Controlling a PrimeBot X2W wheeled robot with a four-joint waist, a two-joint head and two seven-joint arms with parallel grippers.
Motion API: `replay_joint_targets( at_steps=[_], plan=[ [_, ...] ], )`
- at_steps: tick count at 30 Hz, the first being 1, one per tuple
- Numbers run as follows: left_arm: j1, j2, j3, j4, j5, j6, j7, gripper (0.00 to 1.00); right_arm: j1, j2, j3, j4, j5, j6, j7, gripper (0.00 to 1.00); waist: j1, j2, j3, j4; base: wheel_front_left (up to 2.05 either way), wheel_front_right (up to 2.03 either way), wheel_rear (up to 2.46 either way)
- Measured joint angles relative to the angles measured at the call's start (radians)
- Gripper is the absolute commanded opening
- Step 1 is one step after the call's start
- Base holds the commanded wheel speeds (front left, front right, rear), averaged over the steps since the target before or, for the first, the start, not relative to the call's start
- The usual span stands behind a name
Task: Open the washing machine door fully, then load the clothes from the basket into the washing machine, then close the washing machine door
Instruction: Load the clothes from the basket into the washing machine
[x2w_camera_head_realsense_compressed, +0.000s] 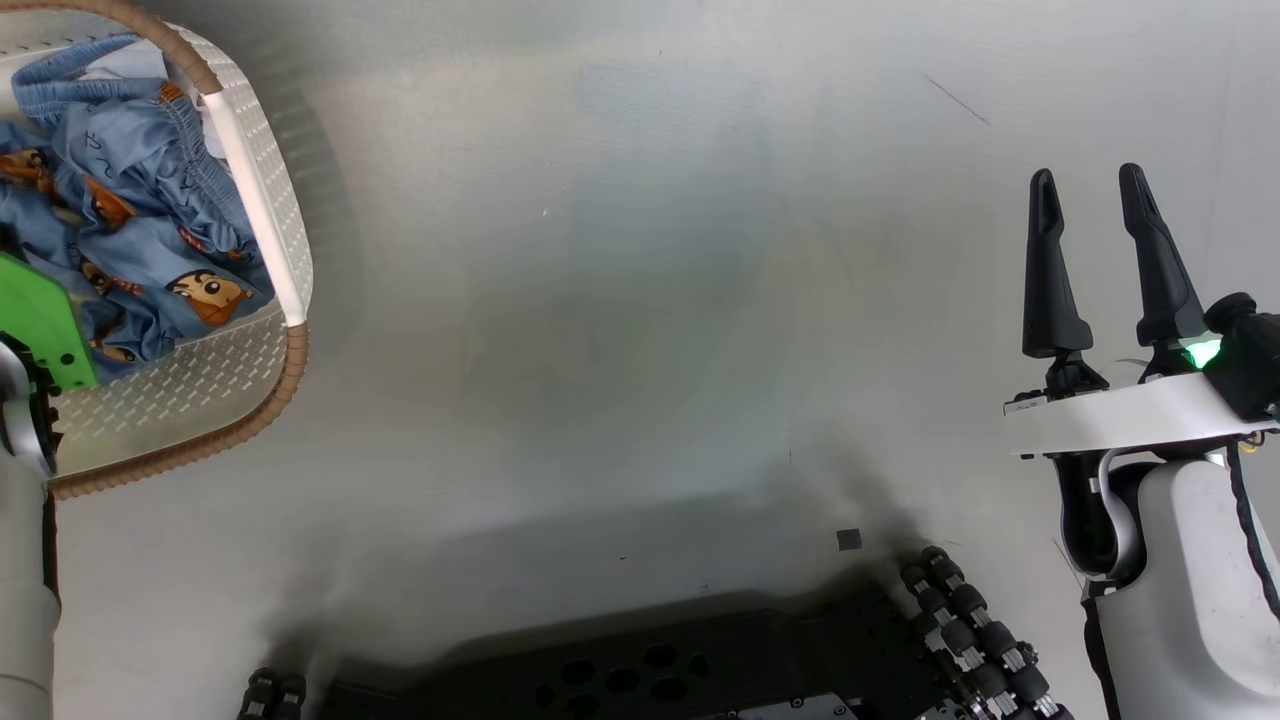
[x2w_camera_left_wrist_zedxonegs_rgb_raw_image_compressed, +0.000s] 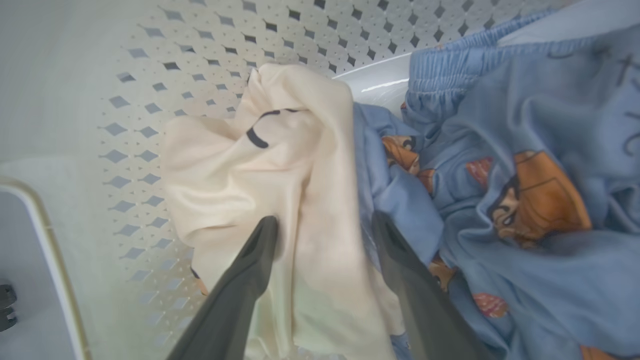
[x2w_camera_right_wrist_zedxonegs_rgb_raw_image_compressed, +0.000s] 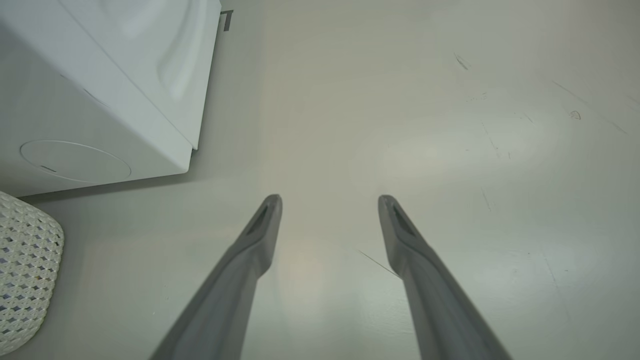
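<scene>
Basket sits on the floor at far left, clothes heaped inside, so the load step is in hand with nothing lifted out yet. Left gripper reaches down into it, fingers spread and released, straddling a raised fold of the cream garment. That fold is probably chosen because it stands proud of the blue garments beside it. Whether the tips press the cloth or hang just above it, I cannot tell. The perforated basket wall lies close on the gripper's left; little room there. Mid-floor is bare and gives a free path. Right gripper is parked at far right, jaws wide, holding nothing, well apart from the basket. Washing machine corner stands near the basket.
</scene>
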Motion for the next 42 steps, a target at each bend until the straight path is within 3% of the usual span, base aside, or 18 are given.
replay_joint_targets(
  at_steps=[6, 7, 8, 9, 10, 17, 32, 42],
  plan=[
    [-0.021, -0.001, 0.001, 0.031, 0.002, 0.013, 0.013, 1.0, 0.0, 0.0, -0.005, 0.0, 0.0, 0.0, 0.0, 1.0, 0.0, 0.0, 0.004, -0.003, 0.0, 0.0, 0.0],
    [-0.026, -0.002, 0.001, 0.034, 0.002, 0.013, 0.017, 0.48, 0.0, 0.001, -0.005, -0.001, 0.0, 0.0, 0.0, 1.0, 0.0, 0.0, 0.004, -0.003, 0.0, 0.0, 0.0],
    [-0.03, -0.004, 0.004, 0.038, 0.001, 0.013, 0.025, 0.16, 0.0, 0.001, -0.006, -0.001, 0.0, 0.0, 0.0, 1.0, 0.0, 0.0, 0.004, -0.003, 0.0, 0.0, 0.0],
    [-0.034, -0.008, 0.006, 0.043, -0.001, 0.013, 0.025, 0.16, 0.0, 0.001, -0.007, -0.001, 0.0, 0.0, 0.0, 1.0, 0.0, 0.0, 0.004, -0.003, 0.0, 0.0, 0.0],
    [-0.037, -0.014, 0.007, 0.048, -0.002, 0.013, 0.024, 0.0, 0.0, 0.001, -0.008, -0.001, 0.0, 0.0, 0.0, 1.0, 0.0, 0.0, 0.003, -0.004, 0.0, 0.0, 0.0],
    [-0.039, -0.034, 0.019, 0.07, -0.008, 0.013, -0.011, 0.0, -0.002, 0.002, -0.018, 0.0, 0.0, 0.0, 0.0, 1.0, -0.0001, 0.0, -0.021, -0.003, 0.0, 0.0, 0.0],
    [-0.008, -0.067, 0.032, 0.099, -0.044, 0.001, -0.19, 0.0, -0.029, 0.004, -0.034, 0.021, 0.001, 0.0, 0.0, 1.0, -0.0001, 0.0, -0.126, 0.017, 0.0, 0.0, 0.0],
    [0.069, -0.092, 0.033, 0.132, -0.071, -0.051, -0.3, 0.0, -0.029, 0.003, -0.039, 0.059, 0.004, 0.0, 0.0, 1.0, -0.0001, 0.0, -0.235, 0.035, 0.0, 0.0, 0.0]
  ],
)
